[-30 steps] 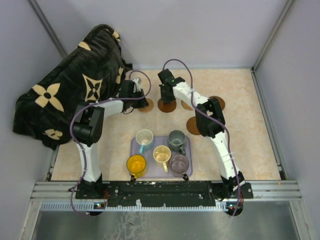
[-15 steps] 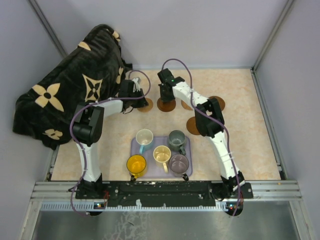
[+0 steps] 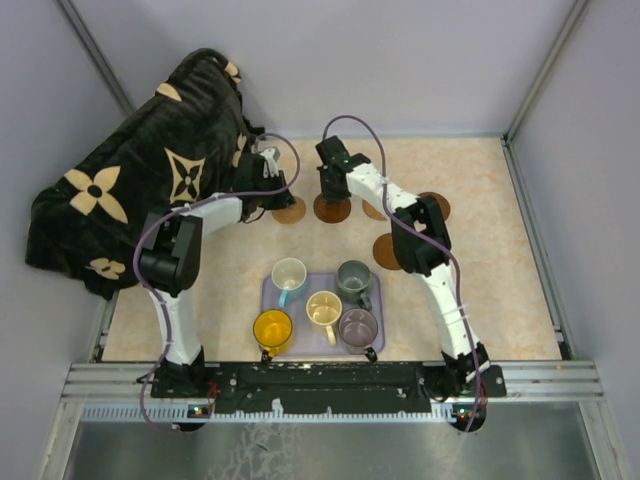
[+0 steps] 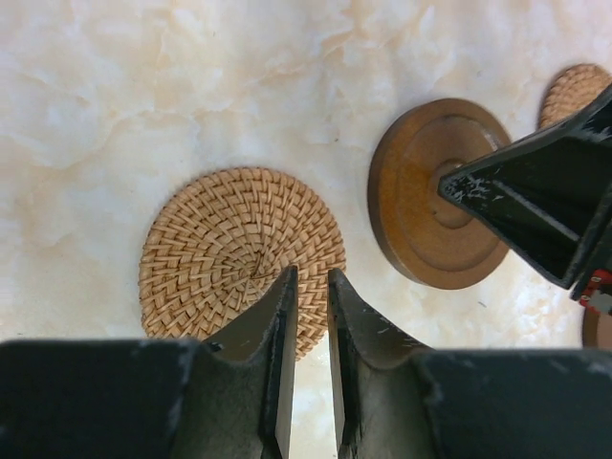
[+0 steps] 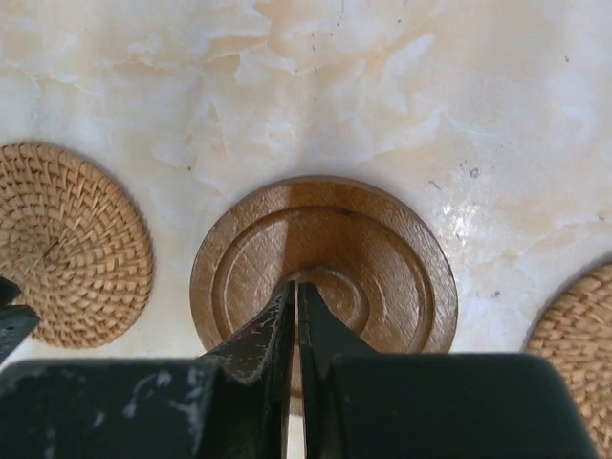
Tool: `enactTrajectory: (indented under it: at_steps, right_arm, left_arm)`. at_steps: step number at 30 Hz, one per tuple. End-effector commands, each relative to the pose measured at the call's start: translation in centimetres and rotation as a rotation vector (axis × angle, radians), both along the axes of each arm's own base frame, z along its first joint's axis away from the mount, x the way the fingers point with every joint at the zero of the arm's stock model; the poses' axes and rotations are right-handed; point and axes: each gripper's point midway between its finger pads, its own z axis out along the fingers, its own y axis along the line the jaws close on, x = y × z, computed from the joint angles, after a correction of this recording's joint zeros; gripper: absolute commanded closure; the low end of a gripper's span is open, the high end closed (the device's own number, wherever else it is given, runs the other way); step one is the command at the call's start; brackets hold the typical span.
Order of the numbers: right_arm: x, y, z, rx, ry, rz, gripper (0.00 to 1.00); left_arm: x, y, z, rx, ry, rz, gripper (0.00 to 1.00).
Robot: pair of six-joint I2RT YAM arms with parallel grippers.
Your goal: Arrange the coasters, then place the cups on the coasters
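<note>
Five cups (image 3: 323,310) sat in the tray (image 3: 305,343) at the counter's (image 3: 500,300) near side. We saw the left end effector (image 4: 308,287) slightly open, empty, over a woven coaster's (image 4: 229,239) edge, and the right end effector (image 5: 296,296) clenched, empty, tips at a wooden coaster's (image 5: 382,277) centre.

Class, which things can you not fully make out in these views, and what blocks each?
Top view: dark coaster partly hidden behind the right arm's elbow.
Left wrist view: far woven coaster partly covered by the right hand.
Right wrist view: right-side woven coaster cut off by the frame edge.
</note>
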Motion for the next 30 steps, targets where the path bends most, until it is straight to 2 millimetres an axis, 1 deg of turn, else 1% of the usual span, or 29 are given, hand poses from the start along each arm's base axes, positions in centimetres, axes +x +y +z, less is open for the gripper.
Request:
enactTrajectory:
  at_steps: [1,4,5,8,11,12,13,16,17,19,20,21,23,24,25,27,30]
  right_arm:
    - [0.7,0.5,8.3,0.069,-0.150,0.016,0.94]
    - [0.3,0.3,9.8,0.087,-0.166,0.017,0.93]
    - [-0.1,0.2,10.1,0.088,-0.166,0.017,0.93]
    - [-1.0,-0.5,11.4,0.089,-0.180,0.010,0.93]
    - [-2.6,-2.3,12.5,0.070,-0.192,-0.021,0.91]
    - [-3.3,-3.0,12.4,0.055,-0.193,-0.033,0.87]
    - [-4.0,-3.8,12.4,0.044,-0.199,-0.046,0.82]
    - [-6.5,-6.9,11.7,-0.008,-0.203,-0.103,0.70]
    - [-7.5,-8.0,11.2,-0.029,-0.196,-0.125,0.65]
    - [-9.2,-10.3,10.1,-0.064,-0.177,-0.171,0.58]
    - [-10.1,-11.3,9.5,-0.075,-0.160,-0.189,0.56]
    - [-11.0,-12.3,9.0,-0.082,-0.146,-0.208,0.55]
    - [-12.8,-14.1,7.3,-0.095,-0.100,-0.245,0.54]
    - [-13.5,-14.9,7.2,-0.093,-0.095,-0.259,0.53]
    - [-14.1,-15.6,6.6,-0.099,-0.081,-0.271,0.53]
    - [-14.9,-17.0,5.8,-0.114,-0.063,-0.297,0.52]
    - [-15.7,-18.4,4.7,-0.136,-0.033,-0.328,0.52]
  left_arm:
    - [1.4,-0.1,5.9,-0.020,-0.139,-0.020,0.75]
    - [1.5,-0.1,6.7,-0.014,-0.158,-0.022,0.75]
    - [1.5,0.0,7.0,-0.014,-0.161,-0.022,0.75]
    - [1.0,0.0,7.8,-0.028,-0.171,-0.022,0.75]
    - [0.0,0.2,8.2,-0.036,-0.172,-0.025,0.75]
    - [-0.5,0.4,8.1,-0.033,-0.168,-0.024,0.75]
    - [-1.1,0.5,8.2,-0.031,-0.166,-0.026,0.75]
    - [-3.0,1.0,8.5,-0.037,-0.160,-0.028,0.73]
    - [-4.0,1.2,8.2,-0.035,-0.153,-0.029,0.72]
    - [-5.4,1.6,8.5,-0.033,-0.156,-0.022,0.68]
    - [-6.0,1.9,8.8,-0.034,-0.160,-0.013,0.67]
    - [-6.6,2.1,9.5,-0.041,-0.176,-0.007,0.66]
    - [-7.8,2.5,9.7,-0.043,-0.182,0.001,0.63]
    - [-8.3,2.7,9.8,-0.042,-0.184,0.004,0.61]
    - [-8.8,2.8,9.9,-0.040,-0.183,0.005,0.58]
    - [-9.6,2.9,10.0,-0.038,-0.182,0.003,0.54]
    - [-10.2,2.8,10.5,-0.041,-0.190,-0.001,0.52]
